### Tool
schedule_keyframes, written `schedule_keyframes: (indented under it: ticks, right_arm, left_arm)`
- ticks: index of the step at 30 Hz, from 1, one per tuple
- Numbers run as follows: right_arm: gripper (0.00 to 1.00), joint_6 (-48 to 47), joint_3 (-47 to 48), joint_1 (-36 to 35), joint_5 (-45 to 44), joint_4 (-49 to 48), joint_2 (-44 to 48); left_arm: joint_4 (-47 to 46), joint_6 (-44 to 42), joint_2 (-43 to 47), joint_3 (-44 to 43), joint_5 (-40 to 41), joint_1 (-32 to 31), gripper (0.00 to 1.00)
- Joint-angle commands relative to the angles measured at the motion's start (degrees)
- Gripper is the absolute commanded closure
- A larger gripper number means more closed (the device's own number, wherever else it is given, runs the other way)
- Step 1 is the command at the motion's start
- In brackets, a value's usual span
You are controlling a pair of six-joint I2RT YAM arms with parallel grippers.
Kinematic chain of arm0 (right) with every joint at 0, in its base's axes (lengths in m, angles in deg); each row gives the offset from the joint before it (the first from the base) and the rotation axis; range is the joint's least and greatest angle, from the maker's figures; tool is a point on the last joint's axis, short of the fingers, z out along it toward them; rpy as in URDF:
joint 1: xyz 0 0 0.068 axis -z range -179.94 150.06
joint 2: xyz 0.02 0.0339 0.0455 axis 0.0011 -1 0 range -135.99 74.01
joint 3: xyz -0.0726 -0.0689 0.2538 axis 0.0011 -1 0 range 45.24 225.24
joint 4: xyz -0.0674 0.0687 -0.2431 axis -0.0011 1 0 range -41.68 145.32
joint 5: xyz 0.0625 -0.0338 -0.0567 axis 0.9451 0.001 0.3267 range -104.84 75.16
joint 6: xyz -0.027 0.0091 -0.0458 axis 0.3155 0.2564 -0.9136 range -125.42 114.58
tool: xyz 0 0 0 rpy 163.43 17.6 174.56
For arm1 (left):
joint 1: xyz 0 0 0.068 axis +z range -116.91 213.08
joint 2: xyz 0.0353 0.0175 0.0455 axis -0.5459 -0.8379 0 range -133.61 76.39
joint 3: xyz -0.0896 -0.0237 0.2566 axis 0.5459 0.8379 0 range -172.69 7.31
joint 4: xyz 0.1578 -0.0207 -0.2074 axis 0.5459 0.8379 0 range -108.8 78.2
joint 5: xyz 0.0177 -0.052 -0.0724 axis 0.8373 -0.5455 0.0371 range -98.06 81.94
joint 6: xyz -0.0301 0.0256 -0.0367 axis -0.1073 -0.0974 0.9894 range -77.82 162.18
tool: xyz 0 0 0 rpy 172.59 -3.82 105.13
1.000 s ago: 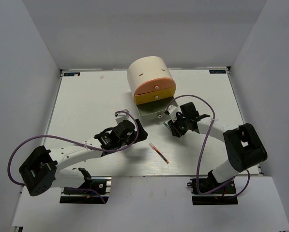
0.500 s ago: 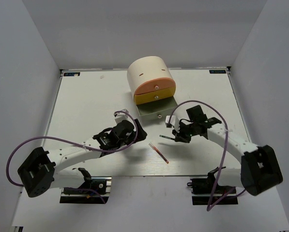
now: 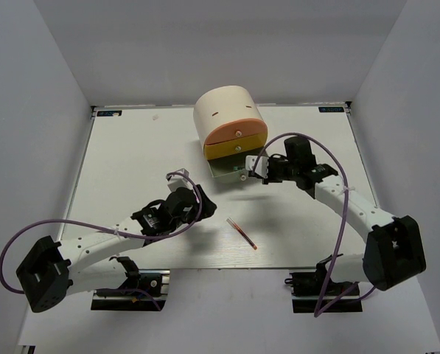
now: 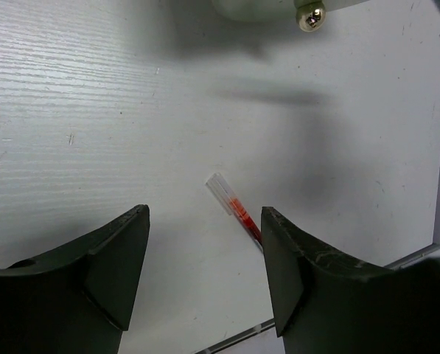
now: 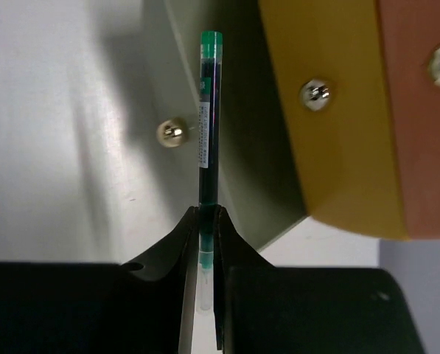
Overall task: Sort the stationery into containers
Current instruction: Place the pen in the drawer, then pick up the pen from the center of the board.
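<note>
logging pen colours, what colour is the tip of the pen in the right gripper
Green; the pen shows best in the right wrist view.

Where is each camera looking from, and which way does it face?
Top external: above and behind, looking down on table, cabinet, left arm, right arm.
Left wrist: faces down past open left gripper at red pen.
Right wrist: faces along right gripper, shut on green-capped pen, toward open grey-green drawer.
Shared: red pen, in top and left wrist.

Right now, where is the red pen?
In the top view the red pen lies on the table, just right of the left gripper, in front of the cabinet.
</note>
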Motion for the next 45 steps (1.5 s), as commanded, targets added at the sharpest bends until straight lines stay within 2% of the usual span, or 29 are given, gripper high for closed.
schedule_keyframes:
  ticks: [1,6,11,15,21,25,28,33,36,37,38,42,43,45]
  right_arm:
    - [1.00,-9.2,4.7,0.2,0.2,-5.4,-2.9]
    - [1.00,-17.3,10.1,0.0,0.8,-6.8,-7.9]
    - [1.00,-18.0,14.4,-0.3,1.7,-5.7,-13.2]
    - [0.86,-17.7,16.6,-0.3,2.2,-2.9,-15.1]
    - [0.77,-17.3,15.2,-0.3,4.3,-1.8,-14.5]
    - [0.65,-15.4,15.0,-0.3,6.2,-1.6,-14.1]
    - [0.63,-13.4,15.2,-0.2,6.5,-1.8,-14.1]
    - [0.65,-8.7,15.5,0.1,7.3,-2.0,-12.8]
    - [0.81,-1.1,15.7,0.3,7.7,-1.4,-11.3]
    - [0.94,2.8,15.9,0.5,8.4,-1.2,-10.3]
    - [1.00,7.3,15.8,0.7,8.8,-1.0,-10.0]
    - [1.00,21.2,15.3,1.7,10.7,1.6,-9.1]
    - [1.00,22.8,14.7,2.0,11.3,1.9,-8.9]
    - [1.00,28.4,13.0,2.9,12.3,1.9,-8.3]
  left_arm:
    - [0.1,-0.1,0.6,0.3,0.8,0.2,0.28]
    - [0.1,-0.1,0.6,0.3,0.3,0.2,0.22]
    - [-1.7,-0.7,-1.1,0.3,-0.3,0.2,0.13]
    - [-2.2,-1.2,-3.5,-1.5,-1.5,0.2,0.12]
    - [-2.8,-1.7,-4.0,-1.5,-2.0,0.2,0.12]
    - [-3.3,-1.8,-4.6,-1.5,-2.0,0.2,0.12]
    - [-3.3,-2.3,-6.0,-2.2,-2.5,0.2,0.13]
    - [-3.9,-4.0,-8.4,-3.8,-4.2,0.2,0.25]
    - [-5.2,-6.1,-9.9,-5.1,-6.4,0.2,0.36]
    - [-5.7,-7.0,-10.4,-5.2,-7.1,0.2,0.41]
    - [-6.5,-9.1,-11.6,-6.0,-8.6,0.2,0.53]
    - [-6.3,-16.8,-15.2,-9.6,-14.8,0.2,0.94]
    - [-5.4,-18.4,-17.6,-12.1,-16.0,0.2,0.95]
    - [-1.9,-24.3,-20.3,-14.9,-19.3,-0.7,0.90]
